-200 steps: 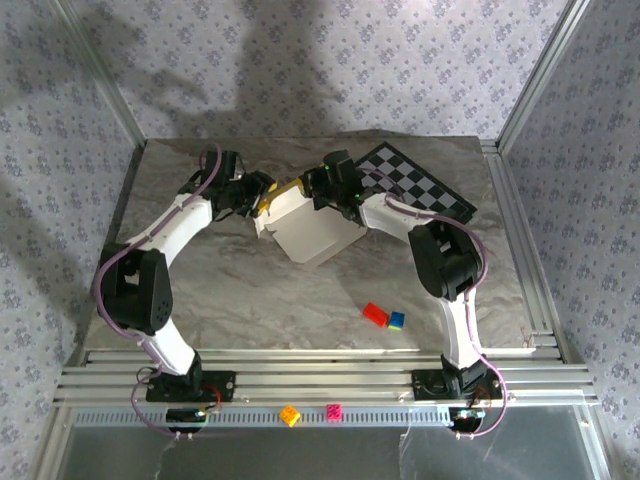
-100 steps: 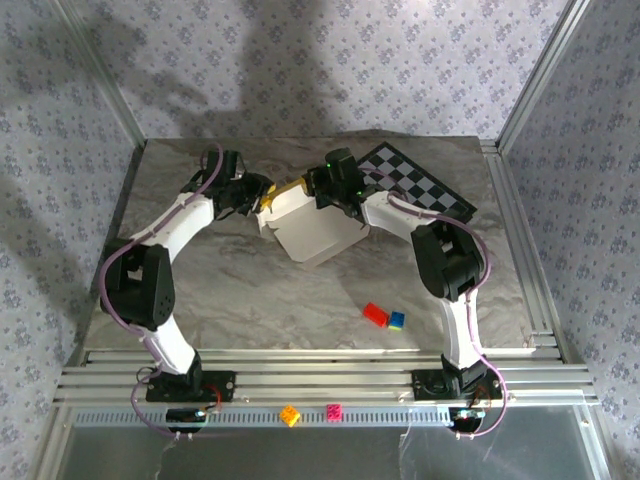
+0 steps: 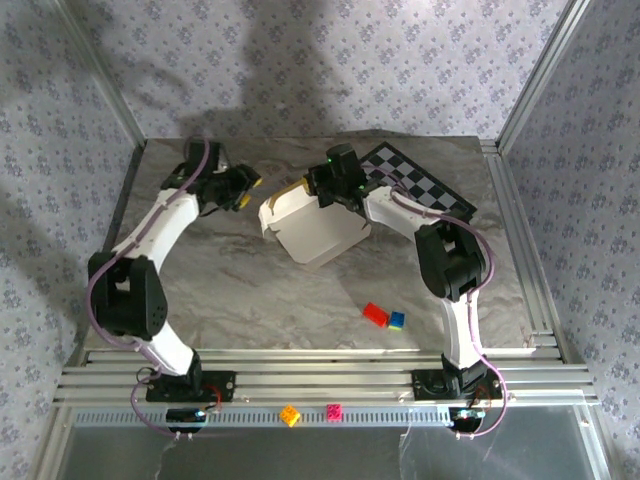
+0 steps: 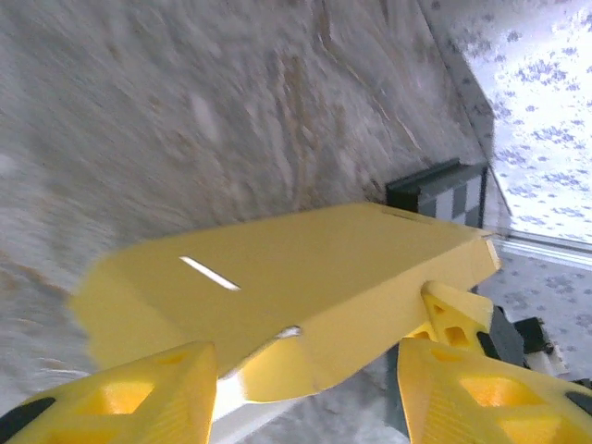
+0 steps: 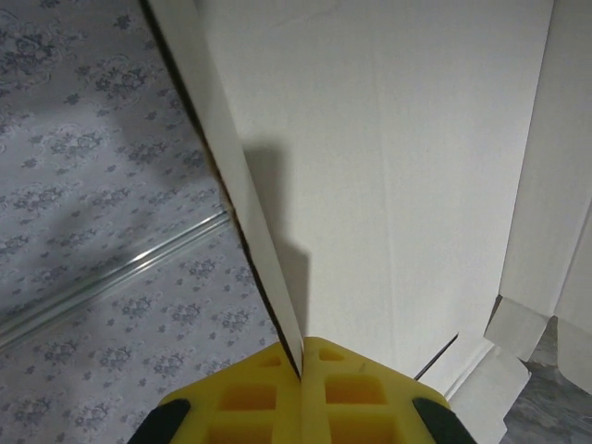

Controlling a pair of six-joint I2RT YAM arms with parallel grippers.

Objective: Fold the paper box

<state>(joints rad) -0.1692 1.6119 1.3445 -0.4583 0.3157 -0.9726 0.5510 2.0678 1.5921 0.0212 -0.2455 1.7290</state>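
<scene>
Paper box (image 3: 318, 232): right jaws clamp it; left jaws seemingly clear.

Both arms reached forward over the table, elbows out, wrists turned inward toward each other. The left gripper (image 3: 241, 186) pointed right, its yellow fingers (image 4: 139, 396) spread apart. The right gripper (image 3: 320, 188) pointed left, pinched tight on a wall of the paper box (image 3: 315, 232).

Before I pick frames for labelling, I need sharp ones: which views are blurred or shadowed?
Left wrist: the table is smeared with blur, and the box is soft at its edges. Right wrist: sharp, with a dark shadow on the box's white face beside the upright panel. Top: sharp, with broad soft shadows across the back wall.
</scene>
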